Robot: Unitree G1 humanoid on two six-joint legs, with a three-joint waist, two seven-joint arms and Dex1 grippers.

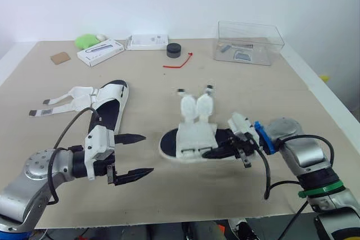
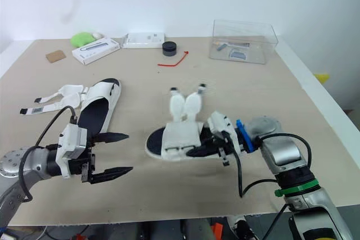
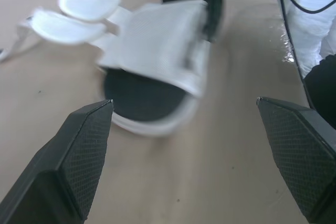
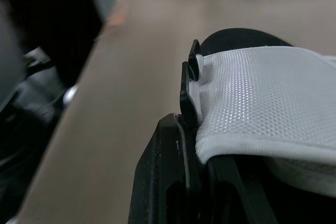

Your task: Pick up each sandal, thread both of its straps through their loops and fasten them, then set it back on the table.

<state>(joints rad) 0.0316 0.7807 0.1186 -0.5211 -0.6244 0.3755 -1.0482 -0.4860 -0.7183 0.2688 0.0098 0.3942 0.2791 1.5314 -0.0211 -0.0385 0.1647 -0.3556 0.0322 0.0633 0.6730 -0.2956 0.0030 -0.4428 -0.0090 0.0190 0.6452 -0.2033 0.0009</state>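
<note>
Centre sandal (image 1: 191,139) is held off the surface (image 1: 253,88), long axis running left to right. Right pincer (image 1: 243,149) is clamped tight on the white mesh near the sandal's middle. Left pincer (image 1: 147,153) is spread wide and holds nothing, just beside the sandal's free left end and facing it. Both straps (image 1: 197,106) stand loose on the far side, unthreaded. Second sandal (image 1: 109,108) sits beyond the left arm, lengthwise away from the robot. Judgement: the left arm is best placed to take a strap.
</note>
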